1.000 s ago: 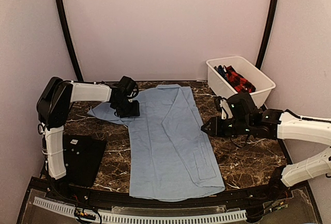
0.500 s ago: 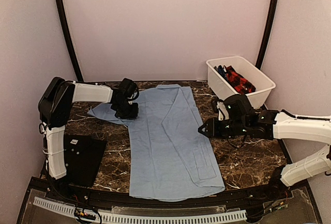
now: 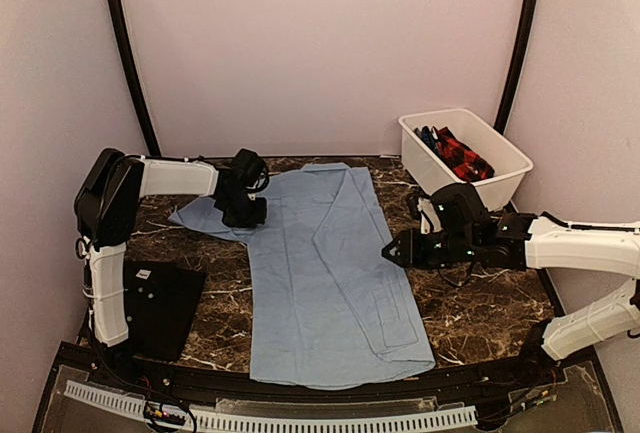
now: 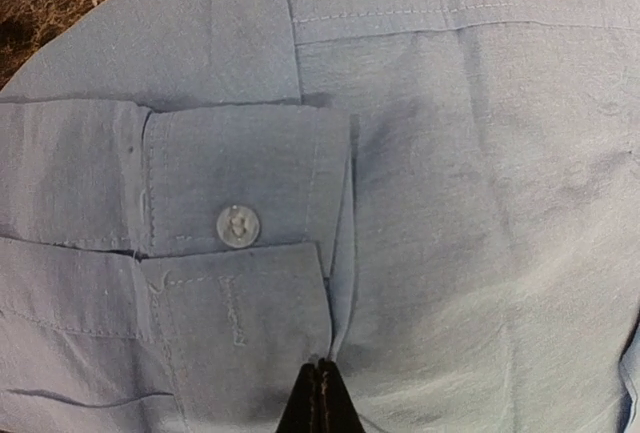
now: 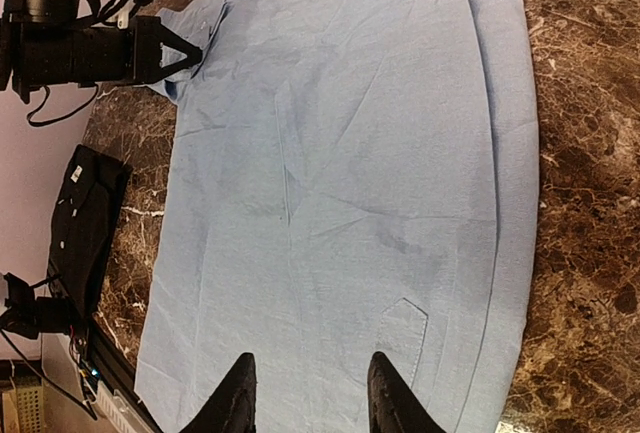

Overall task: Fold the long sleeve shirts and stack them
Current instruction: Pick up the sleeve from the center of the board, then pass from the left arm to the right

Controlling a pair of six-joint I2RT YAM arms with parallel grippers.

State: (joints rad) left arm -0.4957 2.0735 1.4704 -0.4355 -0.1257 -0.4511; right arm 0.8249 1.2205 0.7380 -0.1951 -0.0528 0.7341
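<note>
We saw the left gripper [image 4: 318,400] pressed together at the cuff [image 4: 245,178] of the light-blue shirt [image 3: 330,273], the right gripper [image 5: 310,393] spread above its right edge.

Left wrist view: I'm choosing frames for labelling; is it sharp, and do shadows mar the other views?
Left wrist: sharp, button and stitching crisp, shirt darker by the fingers. Right wrist: shirt in focus, soft grey shadows mid-cloth. Top external: even light, no glare.
</note>
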